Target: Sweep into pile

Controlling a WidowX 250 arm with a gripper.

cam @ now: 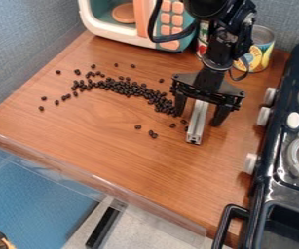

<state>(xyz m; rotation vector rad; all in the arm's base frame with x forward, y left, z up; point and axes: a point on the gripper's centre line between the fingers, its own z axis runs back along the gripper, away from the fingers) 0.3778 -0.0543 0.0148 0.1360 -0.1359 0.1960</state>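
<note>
Fingers (220,115) (2) stand released, apart, astride the metal bar (197,124) toward the surface's (112,141) right edge, presumably positioning it for sweeping. Beans (131,88) extend from near the left edge toward the bar, requiring consolidation into 1 pile.

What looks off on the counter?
Dark beans lie loose in a ragged streak across the wooden counter, strays on both sides, some near the pincer. Reads as a spill, though probably just the stuff to sweep. No visible damage.

The beans (131,89) are black, the counter (125,146) brown, the toy microwave (106,33) white, teal and peach.
</note>
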